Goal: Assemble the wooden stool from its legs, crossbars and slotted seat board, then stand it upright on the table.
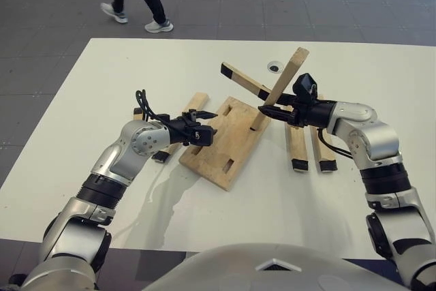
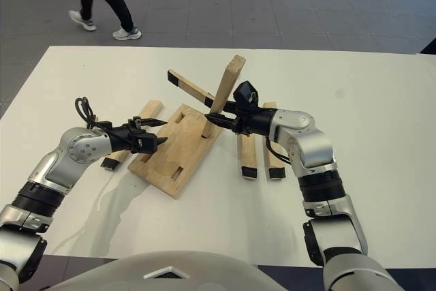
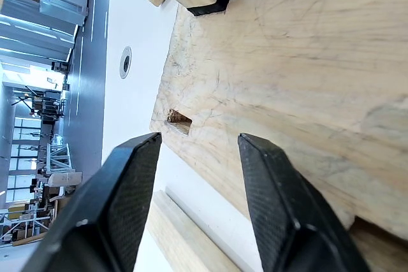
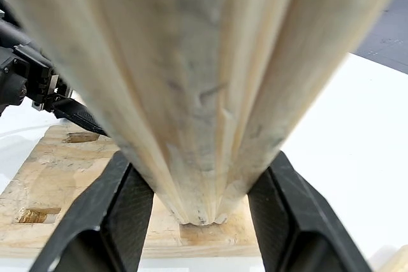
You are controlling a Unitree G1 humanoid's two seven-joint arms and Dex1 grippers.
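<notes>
The slotted seat board (image 1: 225,142) lies flat mid-table. My right gripper (image 1: 269,110) is shut on a wooden leg (image 1: 283,80) that tilts up and away to the right. In the right wrist view the leg's lower end (image 4: 201,211) rests in a slot of the board, held between both fingers (image 4: 121,214). My left gripper (image 1: 204,124) hovers open over the board's left edge; its wrist view shows a slot (image 3: 178,119) near the gripper (image 3: 199,141). A black-tipped leg (image 1: 242,80) lies behind the held one.
Two more black-tipped pieces (image 1: 295,148) (image 1: 323,151) lie side by side right of the board. Other wooden pieces (image 1: 197,101) (image 1: 163,155) lie under my left arm. A round hole (image 1: 275,67) sits in the white table (image 1: 102,86) at the back.
</notes>
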